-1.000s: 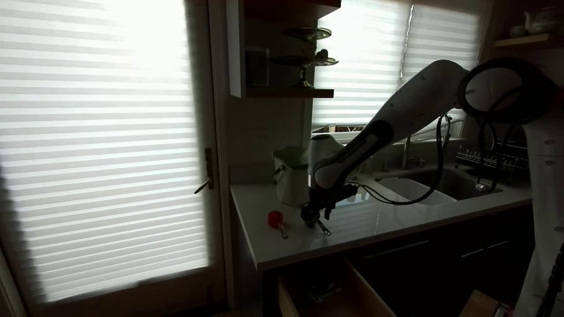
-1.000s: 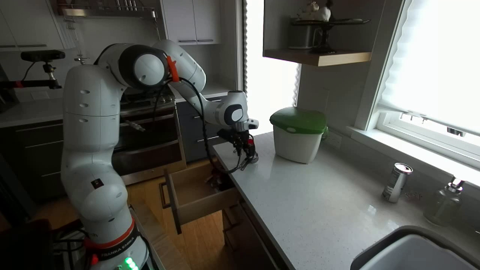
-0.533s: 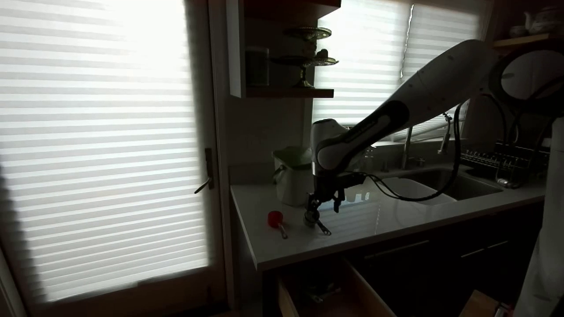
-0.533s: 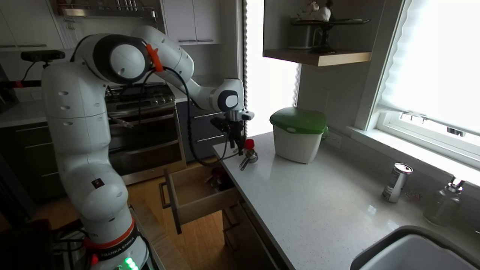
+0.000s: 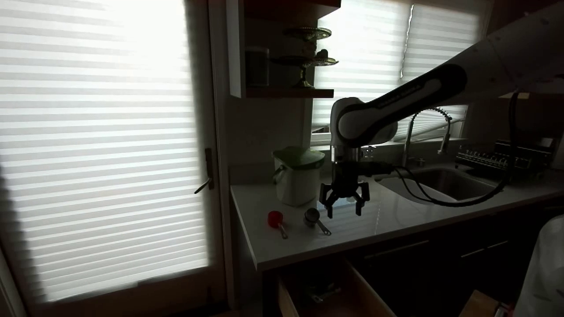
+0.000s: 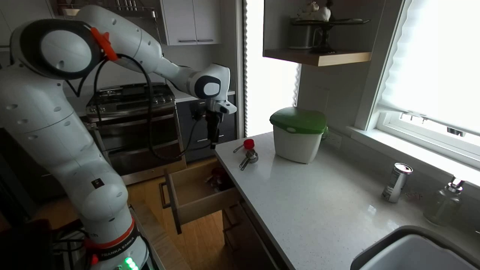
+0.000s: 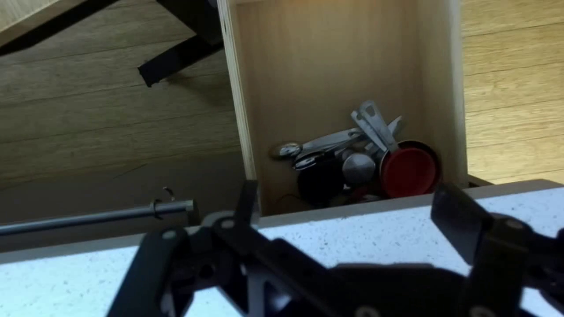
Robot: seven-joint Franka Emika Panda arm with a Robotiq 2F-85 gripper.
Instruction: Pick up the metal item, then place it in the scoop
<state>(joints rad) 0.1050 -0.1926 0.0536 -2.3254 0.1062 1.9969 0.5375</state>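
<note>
The fingers (image 7: 460, 222) stand wide apart, hold nothing and hang above the front edge of the desk (image 7: 352, 240); in the wrist view this edge crosses the gap between them. Below the edge, the drawer (image 7: 330, 66) stands pulled out, utensils (image 7: 376, 123) at its desk-side end. The metal item (image 5: 311, 215), a small cup with a slim handle, lies on the desk, handle directed at the front edge. The red scoop (image 5: 275, 218) lies near it, toward the desk's end. The bin (image 6: 296, 146) stands farther back; a broad stretch of desk top runs from bin to can (image 6: 396, 183). Compared with one second earlier, the fingers have withdrawn upward from the metal item; metal item and red scoop are unmoved.
</note>
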